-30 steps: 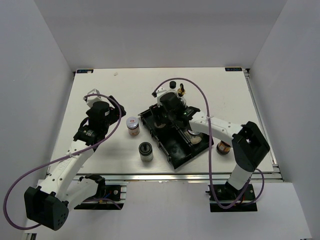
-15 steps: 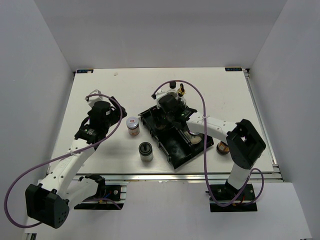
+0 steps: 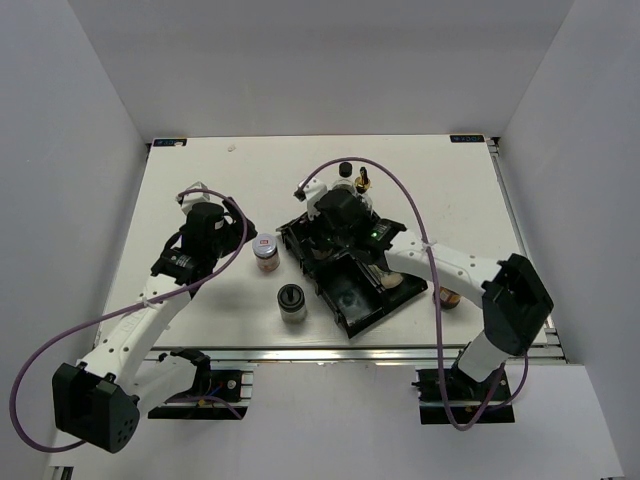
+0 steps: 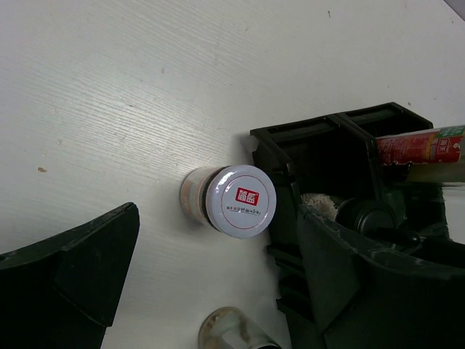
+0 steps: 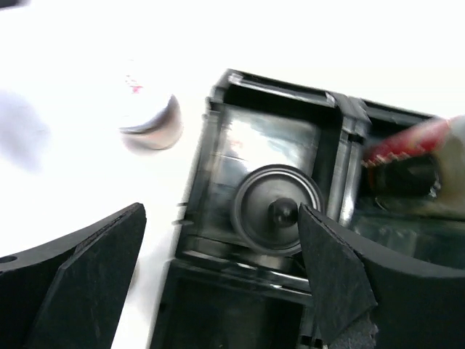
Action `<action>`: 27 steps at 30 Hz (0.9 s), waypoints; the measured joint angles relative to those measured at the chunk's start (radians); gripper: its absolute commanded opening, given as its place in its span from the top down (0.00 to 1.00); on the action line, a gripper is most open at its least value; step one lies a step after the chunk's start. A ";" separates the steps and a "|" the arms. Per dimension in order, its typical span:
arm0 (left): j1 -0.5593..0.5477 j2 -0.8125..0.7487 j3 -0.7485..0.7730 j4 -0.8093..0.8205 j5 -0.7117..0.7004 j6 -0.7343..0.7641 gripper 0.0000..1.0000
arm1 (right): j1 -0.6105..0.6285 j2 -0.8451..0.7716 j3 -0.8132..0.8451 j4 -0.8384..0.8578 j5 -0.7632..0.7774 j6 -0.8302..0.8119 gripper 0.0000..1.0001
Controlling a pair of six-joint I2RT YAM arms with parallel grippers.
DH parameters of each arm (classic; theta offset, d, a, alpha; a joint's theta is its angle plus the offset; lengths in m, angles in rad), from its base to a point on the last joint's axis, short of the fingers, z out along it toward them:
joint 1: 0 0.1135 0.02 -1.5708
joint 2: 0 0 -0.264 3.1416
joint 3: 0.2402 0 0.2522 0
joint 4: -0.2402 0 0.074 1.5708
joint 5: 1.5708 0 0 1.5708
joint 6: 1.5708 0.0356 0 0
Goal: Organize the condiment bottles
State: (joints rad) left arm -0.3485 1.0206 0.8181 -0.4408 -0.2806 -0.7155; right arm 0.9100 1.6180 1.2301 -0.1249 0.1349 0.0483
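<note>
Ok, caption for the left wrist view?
Open left gripper frames a white-lidded jar standing on the table beside the black tray.

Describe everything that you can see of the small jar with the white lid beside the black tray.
The white-lidded jar is short and round. Its flat white lid bears a red square label with white characters and small dark print. The body looks like clear glass, with pale beige contents. It stands upright on the white table, close beside the outer wall of the black tray, outside it; contact cannot be judged.
</note>
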 measured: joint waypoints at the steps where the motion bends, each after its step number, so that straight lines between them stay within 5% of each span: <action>1: 0.000 0.000 0.000 -0.004 0.000 0.000 0.02 | 0.013 -0.013 0.000 0.000 -0.012 -0.016 0.11; 11: 0.000 -0.019 0.000 -0.023 0.002 0.000 0.02 | 0.243 -0.101 -0.046 0.013 -0.189 -0.219 0.11; 27: 0.000 -0.093 -0.022 -0.030 0.006 -0.008 0.02 | 0.296 0.102 -0.039 -0.084 -0.103 -0.216 0.11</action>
State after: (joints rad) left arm -0.3481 0.9272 0.7963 -0.4709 -0.2741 -0.7238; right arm 1.2057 1.7199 1.1908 -0.2092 0.0322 -0.1673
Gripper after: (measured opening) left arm 0.982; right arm 0.895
